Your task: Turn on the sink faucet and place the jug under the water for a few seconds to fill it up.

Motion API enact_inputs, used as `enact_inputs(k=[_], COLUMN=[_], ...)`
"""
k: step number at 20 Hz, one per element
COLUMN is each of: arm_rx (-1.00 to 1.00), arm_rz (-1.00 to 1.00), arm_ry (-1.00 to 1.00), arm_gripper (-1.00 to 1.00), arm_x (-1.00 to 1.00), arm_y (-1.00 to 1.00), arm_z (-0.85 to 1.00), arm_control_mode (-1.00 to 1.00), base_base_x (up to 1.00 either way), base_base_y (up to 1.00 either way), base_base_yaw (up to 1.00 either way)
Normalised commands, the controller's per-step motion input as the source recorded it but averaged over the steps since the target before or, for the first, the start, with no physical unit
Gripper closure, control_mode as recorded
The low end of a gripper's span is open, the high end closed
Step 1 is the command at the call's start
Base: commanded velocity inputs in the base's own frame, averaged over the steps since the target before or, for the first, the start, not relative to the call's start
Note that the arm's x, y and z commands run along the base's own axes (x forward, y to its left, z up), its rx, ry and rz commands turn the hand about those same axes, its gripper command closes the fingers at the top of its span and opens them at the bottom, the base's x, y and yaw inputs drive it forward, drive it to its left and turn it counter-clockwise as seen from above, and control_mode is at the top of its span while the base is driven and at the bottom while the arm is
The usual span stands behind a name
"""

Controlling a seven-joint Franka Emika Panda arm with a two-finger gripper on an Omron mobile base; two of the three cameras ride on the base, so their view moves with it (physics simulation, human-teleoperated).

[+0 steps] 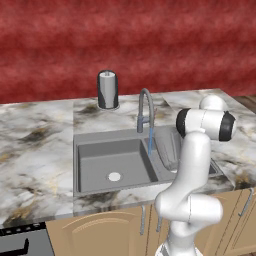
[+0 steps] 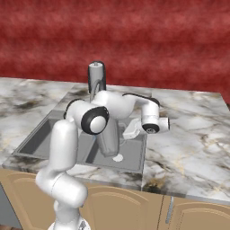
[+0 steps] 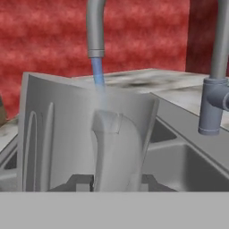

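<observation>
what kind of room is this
A rendered kitchen, by the look of it: a marble-patterned counter holds a dark grey double-basin sink with a gooseneck faucet running a thin blue stream of water, and wooden cabinet doors sit beneath. A red wall stands behind.

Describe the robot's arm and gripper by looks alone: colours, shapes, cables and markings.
The arm is glossy white, built of thick rounded tubular links with bulbous elbows. Dark, near-black bands ring its joints, and one joint ends in a round dark cap. A thin black cable arcs over the forearm to the white wrist. The gripper shows two small dark grey finger tips. No markings or lettering are visible.
</observation>
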Motion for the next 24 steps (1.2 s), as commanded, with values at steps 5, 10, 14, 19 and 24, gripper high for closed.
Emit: enact_inputs(k=[5, 10, 14, 19, 24], arm_rx=[-0.06, -0.05, -0.02, -0.01, -0.01], arm_rz=[0.00, 0.02, 0.02, 0.00, 0.00], arm_ry=[0.00, 0.00, 0.00, 0.00, 0.00], arm_gripper=[1.00, 1.00, 1.00, 1.00, 1.00], arm_x=[0.08, 0.00, 0.00, 0.03, 0.19], arm_y=[0.05, 0.15, 0.22, 0.14, 0.10], arm_z=[0.00, 0.00, 0.00, 0.00, 0.00], arm_control_mode=[-1.00, -1.00, -1.00, -1.00, -1.00], base_base_x=[0.00, 0.00, 0.00, 0.00, 0.00], base_base_y=[0.00, 0.00, 0.00, 0.00, 0.00], base_base_yaw=[0.00, 0.00, 0.00, 0.00, 0.00])
